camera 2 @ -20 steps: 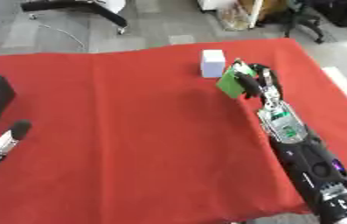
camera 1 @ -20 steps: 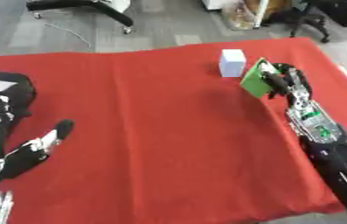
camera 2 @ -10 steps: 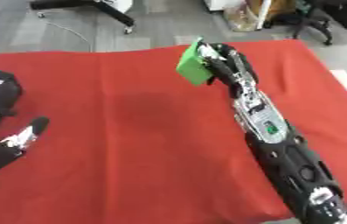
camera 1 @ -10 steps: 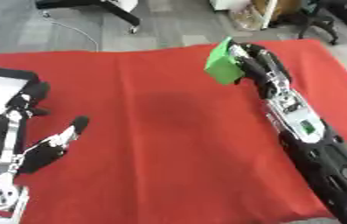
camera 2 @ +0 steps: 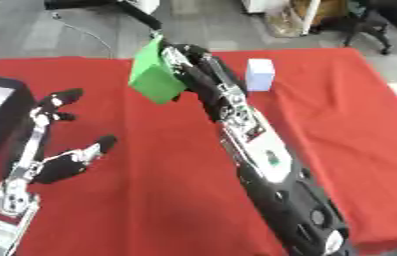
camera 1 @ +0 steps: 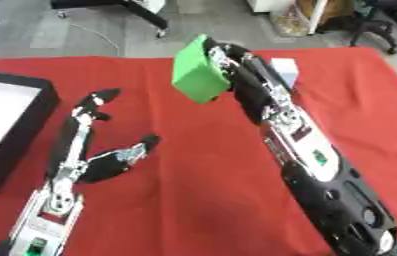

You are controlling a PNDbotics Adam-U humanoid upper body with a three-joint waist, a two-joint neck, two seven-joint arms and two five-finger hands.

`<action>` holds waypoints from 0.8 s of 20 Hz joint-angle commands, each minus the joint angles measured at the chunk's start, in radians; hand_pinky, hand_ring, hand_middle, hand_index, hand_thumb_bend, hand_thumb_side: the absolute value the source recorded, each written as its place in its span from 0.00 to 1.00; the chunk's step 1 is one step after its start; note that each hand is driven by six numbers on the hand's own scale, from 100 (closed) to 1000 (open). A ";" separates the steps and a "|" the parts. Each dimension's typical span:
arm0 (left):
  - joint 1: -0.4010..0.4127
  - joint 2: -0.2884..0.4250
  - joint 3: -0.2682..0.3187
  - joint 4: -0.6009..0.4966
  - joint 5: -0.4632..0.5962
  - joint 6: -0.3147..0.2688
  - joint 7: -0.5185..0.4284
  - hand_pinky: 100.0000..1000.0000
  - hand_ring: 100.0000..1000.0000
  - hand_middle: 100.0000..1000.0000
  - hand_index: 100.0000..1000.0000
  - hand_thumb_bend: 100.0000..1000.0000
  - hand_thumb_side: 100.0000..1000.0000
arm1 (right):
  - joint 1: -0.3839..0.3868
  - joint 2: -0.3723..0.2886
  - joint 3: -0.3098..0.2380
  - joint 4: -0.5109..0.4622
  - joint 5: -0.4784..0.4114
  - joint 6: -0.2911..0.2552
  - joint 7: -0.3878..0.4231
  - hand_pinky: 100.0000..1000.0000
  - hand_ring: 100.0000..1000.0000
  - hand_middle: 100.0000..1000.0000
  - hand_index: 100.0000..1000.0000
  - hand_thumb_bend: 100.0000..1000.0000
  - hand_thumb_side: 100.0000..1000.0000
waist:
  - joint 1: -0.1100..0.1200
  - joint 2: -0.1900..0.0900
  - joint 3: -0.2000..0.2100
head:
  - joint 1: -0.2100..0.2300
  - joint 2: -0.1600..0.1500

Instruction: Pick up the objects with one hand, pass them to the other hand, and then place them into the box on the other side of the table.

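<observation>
Fingers of the right hand (camera 1: 236, 65) were curled round a bright green block (camera 1: 199, 71), and the block was up in the air above the middle of the red cloth-covered table (camera 1: 193, 200); it touched nothing but that hand. The long black and silver right arm (camera 1: 306, 155) reached in from the near right corner; I think it held the block high and toward the middle so the other hand could take it.

The left hand (camera 1: 92, 150) was over the left part of the table, open wide, with its fingers bent at the tips and its thumb stuck out to the side; it held nothing. It looked ready to catch the block, but the two hands were apart and the pass was not yet done.

A black box with a white inside (camera 1: 9, 125) sat at the left edge of the table, just beside the left hand; that looked like the place for the block to go. A small pale blue-white block (camera 2: 260, 74) stood near the far right corner, beside the right arm; it was probably waiting for its turn.
</observation>
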 commanded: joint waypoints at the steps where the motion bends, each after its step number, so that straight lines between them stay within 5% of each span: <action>1: -0.029 -0.019 -0.013 0.014 0.084 -0.054 0.022 0.68 0.87 0.79 0.87 0.70 0.53 | -0.017 0.008 0.012 -0.025 -0.004 0.007 0.023 0.20 0.34 0.31 0.42 0.00 0.38 | -0.012 -0.021 -0.002 | 0.004 -0.005; 10: -0.048 -0.042 0.002 0.075 0.293 -0.116 0.171 0.66 0.87 0.78 0.85 0.72 0.53 | -0.013 0.015 0.029 -0.034 -0.009 0.015 0.053 0.20 0.34 0.31 0.42 0.00 0.38 | -0.016 -0.020 -0.004 | -0.004 -0.009; 16: -0.082 -0.048 -0.013 0.082 0.347 -0.152 0.139 0.67 0.87 0.78 0.85 0.72 0.54 | -0.018 0.017 0.047 -0.053 -0.020 0.024 0.076 0.20 0.34 0.31 0.42 0.00 0.38 | -0.019 -0.019 -0.008 | -0.008 -0.011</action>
